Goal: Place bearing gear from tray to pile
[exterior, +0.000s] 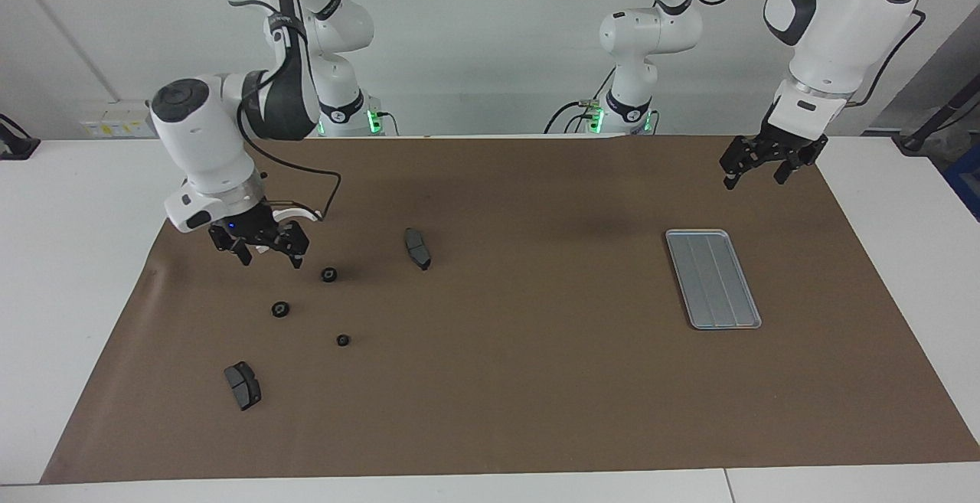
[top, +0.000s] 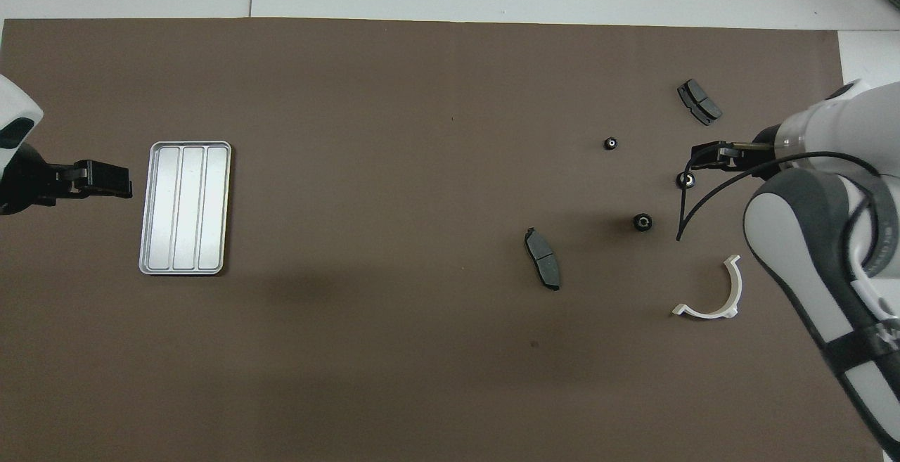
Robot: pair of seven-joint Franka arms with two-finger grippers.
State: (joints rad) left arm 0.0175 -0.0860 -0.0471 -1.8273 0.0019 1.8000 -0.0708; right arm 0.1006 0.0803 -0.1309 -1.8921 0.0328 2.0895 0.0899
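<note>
Near mat edge, right gripper (exterior: 264, 252) open, empty

No text, label, brand, number or sign can be read on anything in either view.
</note>
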